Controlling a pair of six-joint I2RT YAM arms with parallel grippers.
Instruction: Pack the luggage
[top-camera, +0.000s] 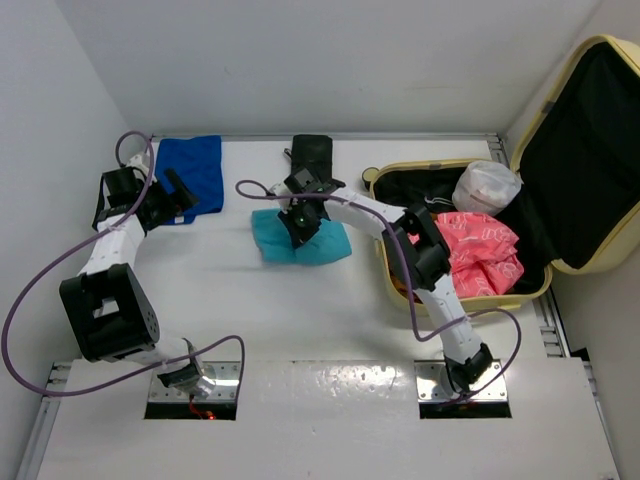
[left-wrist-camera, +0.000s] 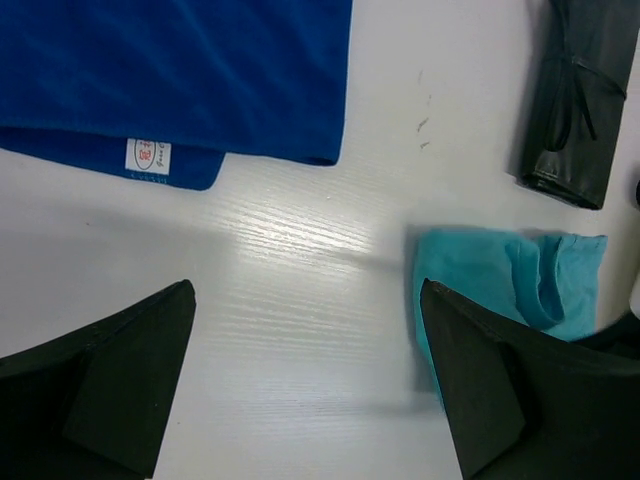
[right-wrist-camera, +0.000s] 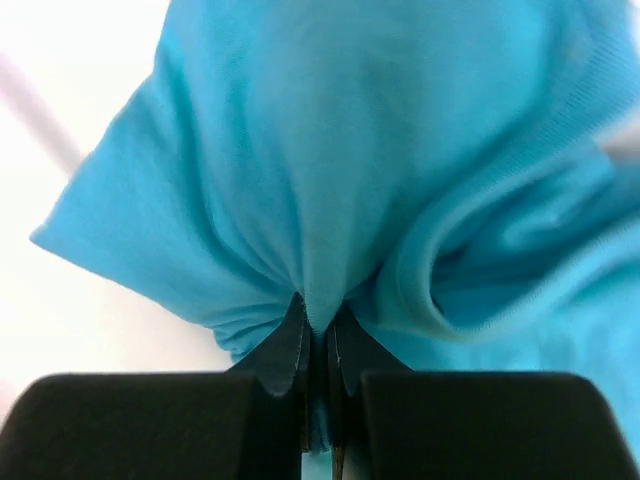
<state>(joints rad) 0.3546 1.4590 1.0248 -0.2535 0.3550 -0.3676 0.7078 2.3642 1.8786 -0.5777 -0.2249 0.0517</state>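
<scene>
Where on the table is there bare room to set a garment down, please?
Free: the table between the blue cloth and teal garment, and the strip from it to the arm bases. Crowded: the luggage, holding a pink garment and white bag; the right gripper pinches the teal garment.

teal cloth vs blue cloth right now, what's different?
The blue cloth lies flat and folded at the far left; the teal cloth is bunched up mid-table. The right pincer is shut on a fold of the teal cloth; the blue cloth is in no grip. The blue cloth shows a small white label; none shows on the teal cloth. Shared: both lie on the table, outside the luggage.
</scene>
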